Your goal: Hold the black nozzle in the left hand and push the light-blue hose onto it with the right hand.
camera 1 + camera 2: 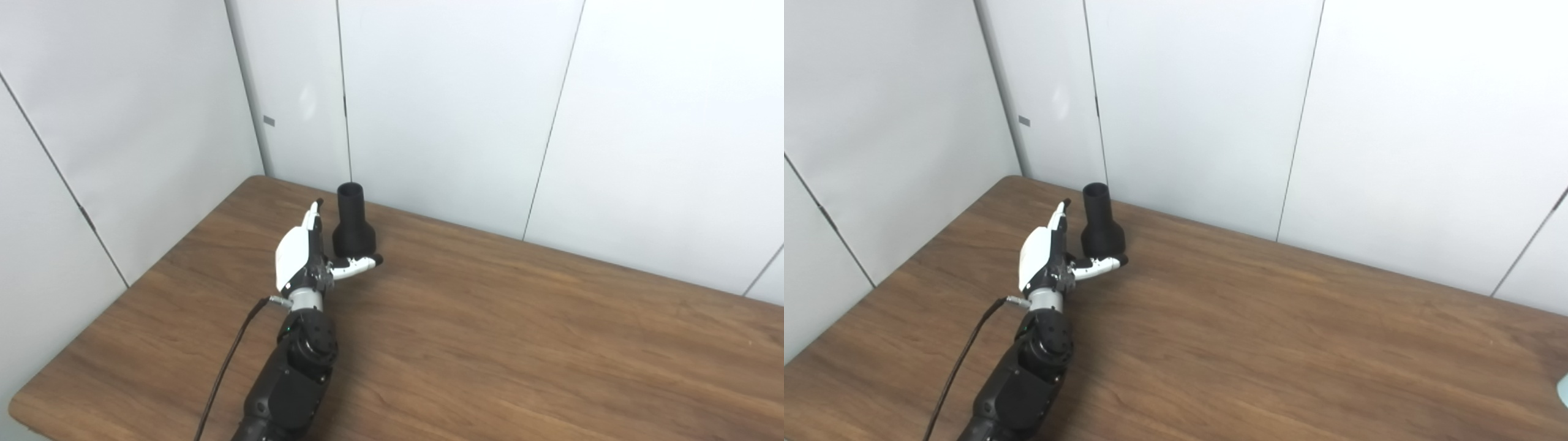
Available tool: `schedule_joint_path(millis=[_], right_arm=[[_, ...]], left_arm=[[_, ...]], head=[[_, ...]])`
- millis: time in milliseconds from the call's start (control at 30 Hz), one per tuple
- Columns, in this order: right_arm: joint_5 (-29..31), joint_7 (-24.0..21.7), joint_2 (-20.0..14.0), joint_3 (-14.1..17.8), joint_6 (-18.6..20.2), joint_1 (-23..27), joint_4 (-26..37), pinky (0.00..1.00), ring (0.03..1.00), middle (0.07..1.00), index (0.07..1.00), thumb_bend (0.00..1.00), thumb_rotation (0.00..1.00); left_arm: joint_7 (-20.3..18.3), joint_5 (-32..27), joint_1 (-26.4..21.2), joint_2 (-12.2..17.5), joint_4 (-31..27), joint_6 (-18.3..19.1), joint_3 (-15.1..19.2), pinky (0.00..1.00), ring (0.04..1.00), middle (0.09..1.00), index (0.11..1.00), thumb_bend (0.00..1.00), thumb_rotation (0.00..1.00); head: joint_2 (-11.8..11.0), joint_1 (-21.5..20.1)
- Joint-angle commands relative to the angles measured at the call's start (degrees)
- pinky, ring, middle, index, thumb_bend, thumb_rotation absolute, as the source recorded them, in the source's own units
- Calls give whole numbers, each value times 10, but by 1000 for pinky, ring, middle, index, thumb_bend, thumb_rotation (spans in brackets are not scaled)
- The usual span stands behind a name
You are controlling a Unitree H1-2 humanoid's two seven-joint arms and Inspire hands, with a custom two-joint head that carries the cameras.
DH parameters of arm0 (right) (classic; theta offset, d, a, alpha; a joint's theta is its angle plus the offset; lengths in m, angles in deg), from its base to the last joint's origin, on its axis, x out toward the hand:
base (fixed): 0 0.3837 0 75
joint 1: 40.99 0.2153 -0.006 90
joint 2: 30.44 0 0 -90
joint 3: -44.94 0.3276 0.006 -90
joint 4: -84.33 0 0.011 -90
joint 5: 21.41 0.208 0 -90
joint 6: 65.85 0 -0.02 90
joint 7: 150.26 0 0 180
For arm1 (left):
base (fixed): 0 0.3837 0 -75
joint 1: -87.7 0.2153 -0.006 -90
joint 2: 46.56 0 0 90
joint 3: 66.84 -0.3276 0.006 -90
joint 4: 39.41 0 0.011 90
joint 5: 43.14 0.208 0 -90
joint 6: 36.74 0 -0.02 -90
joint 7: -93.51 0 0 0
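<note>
The left hand (306, 251) is seen nearest, fingers straight and thumb spread, holding nothing, just beside the black nozzle (353, 223). The nozzle stands upright near the wooden table (520, 343)'s far edge, narrow open neck uppermost above its flared base; bare tabletop extends to its right.

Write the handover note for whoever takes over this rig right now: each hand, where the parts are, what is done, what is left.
Left hand: open beside the black nozzle, fingers extended along its left, thumb under its base; not yet gripping.
Right hand: not in view.
Nozzle: upright at the far left of the wooden table, narrow end up.
Hose: only a light-blue sliver at the right eye view's right edge, possibly it.
Done: the reach to the nozzle.
Left: grip the nozzle, fetch the hose, push it on.
</note>
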Motion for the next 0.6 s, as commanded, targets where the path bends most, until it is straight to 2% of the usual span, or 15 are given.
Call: schedule_joint_path(millis=[0,67,100,200,267,300,333,433,567], right_arm=[[2,-4,-12,5,-16,6,7,405,524,556,525,649,585],[1,-4,-12,5,-16,6,6,402,522,554,523,657,588],[2,-4,-13,5,-18,6,4,401,521,553,523,657,588],[4,-6,-13,6,-20,6,3,397,515,547,520,657,592],[5,-5,-12,6,-18,6,6,393,511,545,516,668,591],[5,-5,-12,6,-16,5,7,391,508,542,514,671,591],[4,-4,-11,7,-14,5,8,389,506,540,512,677,592],[5,-4,-12,8,-14,3,9,384,501,535,508,691,593],[6,-3,-10,9,-14,2,10,379,497,533,505,679,583]], left_arm=[[16,13,-6,15,-3,2,5,817,952,981,1000,1000,255],[22,17,-5,15,-2,3,4,827,958,982,1000,1000,256],[25,19,-5,15,-2,4,4,785,942,965,1000,1000,263],[21,18,-3,14,-5,7,3,746,936,959,1000,1000,269],[14,13,-3,16,-3,2,3,780,951,977,1000,1000,263],[8,9,-4,18,1,-4,1,805,952,989,1000,1000,256],[2,6,-7,19,5,-6,-1,777,930,988,1000,1000,254],[-9,-4,-11,24,14,-23,-4,632,837,957,1000,1000,268],[9,-7,-17,28,33,-71,-5,677,872,973,999,1000,274]], head=[[0,0],[0,1],[0,1],[0,-1],[0,-2],[1,-2],[1,-2],[1,-3],[1,-1]])
